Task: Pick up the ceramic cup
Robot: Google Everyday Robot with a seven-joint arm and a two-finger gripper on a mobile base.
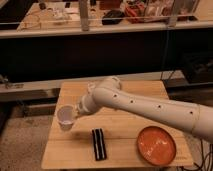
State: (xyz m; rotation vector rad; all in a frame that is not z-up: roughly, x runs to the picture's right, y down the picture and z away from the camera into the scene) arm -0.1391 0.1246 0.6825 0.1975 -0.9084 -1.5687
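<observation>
1. The gripper [75,113] sat over the left part of the wooden table [120,127], at the end of the white arm [150,105] that reached in from the right edge of the view.
2. The ceramic cup [65,118] was at the gripper's tip, above the table's left edge, tilted slightly, rim uppermost. It looked raised off the wood rather than standing on it.
3. The fingers appeared closed on the cup's right side, holding it.
4. A black rectangular object [99,144] lay flat on the table, below and to the right of the cup, apart from it.
5. An orange plate [157,146] lay near the table's front right corner, well apart from the cup, under the arm's forearm.
6. Behind the table ran a dark railing-like barrier [100,50], with cluttered benches [120,15] beyond.
</observation>
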